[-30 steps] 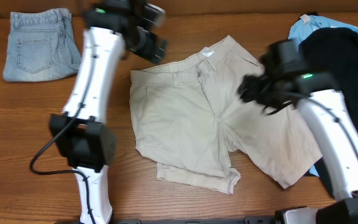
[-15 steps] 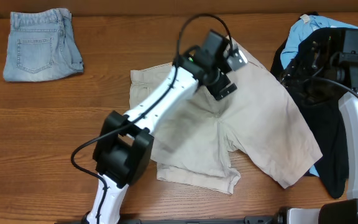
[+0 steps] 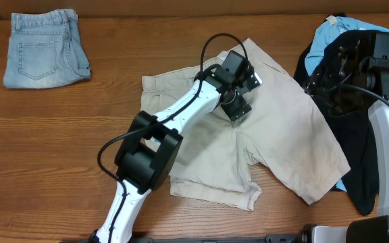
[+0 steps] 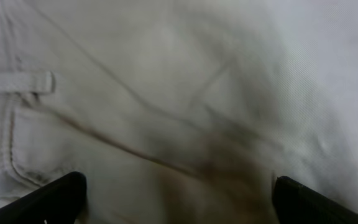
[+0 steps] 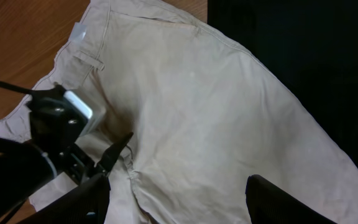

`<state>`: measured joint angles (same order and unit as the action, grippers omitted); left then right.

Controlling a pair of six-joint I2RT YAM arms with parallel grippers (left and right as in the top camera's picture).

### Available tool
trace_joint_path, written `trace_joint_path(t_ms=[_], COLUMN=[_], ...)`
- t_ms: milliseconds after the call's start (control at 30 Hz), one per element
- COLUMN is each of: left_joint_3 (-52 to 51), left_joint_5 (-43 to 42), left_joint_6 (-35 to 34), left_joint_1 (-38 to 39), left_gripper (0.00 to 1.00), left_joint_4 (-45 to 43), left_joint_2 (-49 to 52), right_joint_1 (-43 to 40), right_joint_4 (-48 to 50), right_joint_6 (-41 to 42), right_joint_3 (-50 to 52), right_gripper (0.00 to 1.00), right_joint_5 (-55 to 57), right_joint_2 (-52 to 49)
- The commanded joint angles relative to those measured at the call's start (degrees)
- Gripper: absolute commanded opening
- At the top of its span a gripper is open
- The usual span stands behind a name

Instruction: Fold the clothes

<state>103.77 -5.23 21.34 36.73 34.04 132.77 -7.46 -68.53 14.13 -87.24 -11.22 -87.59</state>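
Note:
The pale khaki shorts [image 3: 282, 142] lie spread flat mid-table, waistband toward the back. My left gripper [image 3: 238, 109] is open and low over the fly and crotch area. In the left wrist view its fingers [image 4: 179, 202] straddle creased khaki cloth [image 4: 166, 93] with a belt loop at the left. My right gripper [image 3: 319, 77] is open and held above the shorts' right edge, next to the black garment [image 3: 363, 135]. The right wrist view shows its spread fingers [image 5: 179, 202] above the shorts [image 5: 216, 106], with the left arm's gripper [image 5: 114, 152] on the cloth.
A light-blue garment [image 3: 336, 30] lies under the black garment at the back right. The black cloth fills the top right of the right wrist view [image 5: 303, 50]. Folded blue jeans [image 3: 42, 47] lie at the back left. The table is brown wood [image 3: 46, 155].
My left arm swung from the back left onto the middle of the shorts and came down a long way. My right arm drew back right toward the black garment and has stayed there.

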Motion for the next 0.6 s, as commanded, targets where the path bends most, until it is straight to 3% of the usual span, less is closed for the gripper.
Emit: trace_joint_path(t_ms=[0, 267, 567], left_joint_3=[-0.6, -0.6, -0.6], left_joint_5=[1.4, 6.3, 9.0], left_joint_6=[-4.6, -17.3, -27.9], left_joint_1=[-0.8, -7.7, -23.6], left_gripper=[1.0, 1.0, 1.0], left_joint_4=[-0.1, 0.5, 8.3], left_joint_2=[1.8, 1.8, 1.8], right_joint_1=[0.0, 0.0, 0.5], right_joint_4=[0.3, 0.3, 1.1], right_joint_6=[-0.9, -0.9, -0.9], right_joint_3=[-1.2, -1.1, 1.7], right_gripper=[0.74, 0.74, 0.74], right_joint_5=[-0.3, -0.4, -0.4], right_joint_2=[1.1, 1.1, 0.8])
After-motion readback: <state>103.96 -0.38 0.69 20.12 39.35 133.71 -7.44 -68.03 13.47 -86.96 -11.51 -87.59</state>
